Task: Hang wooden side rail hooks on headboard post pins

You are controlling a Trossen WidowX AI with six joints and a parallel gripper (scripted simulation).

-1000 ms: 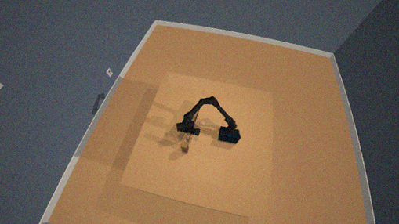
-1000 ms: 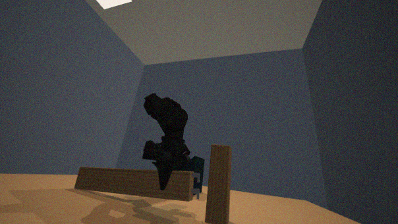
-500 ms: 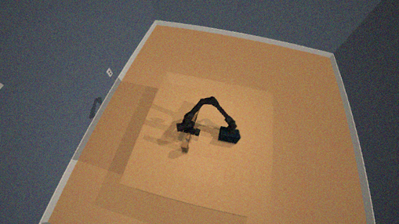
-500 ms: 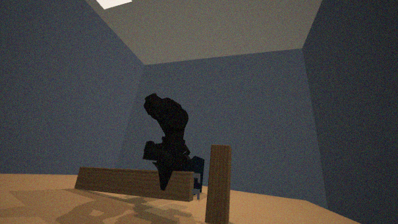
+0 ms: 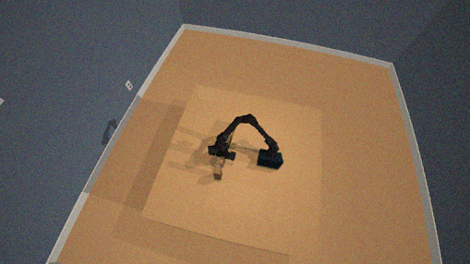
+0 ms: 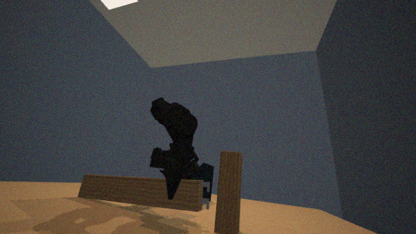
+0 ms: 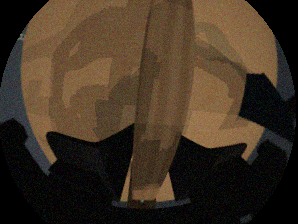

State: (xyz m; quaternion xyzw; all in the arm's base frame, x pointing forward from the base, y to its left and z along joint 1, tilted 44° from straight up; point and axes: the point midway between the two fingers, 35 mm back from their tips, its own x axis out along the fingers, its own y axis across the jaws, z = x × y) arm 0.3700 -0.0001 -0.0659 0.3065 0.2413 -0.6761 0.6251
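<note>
The wooden side rail (image 6: 131,190) (image 7: 162,90) is a long plank. In the exterior view its right end is lifted a little and its left end sits low by the table. A steel hook (image 6: 206,197) shows at its right end, just left of the upright wooden headboard post (image 6: 228,193) and apart from it. My gripper (image 6: 171,193) (image 7: 149,127) is shut on the rail near its right end, with the black fingers straddling the plank. In the top view the gripper (image 5: 218,154) and the rail (image 5: 218,171) look small in the middle of the table. The post's slot and pins are hidden.
The arm's dark base (image 5: 269,158) stands to the right of the gripper on the light square table top (image 5: 241,206). Orange floor (image 5: 348,125) with a grey rim surrounds it. Shadows lie on the table under the rail.
</note>
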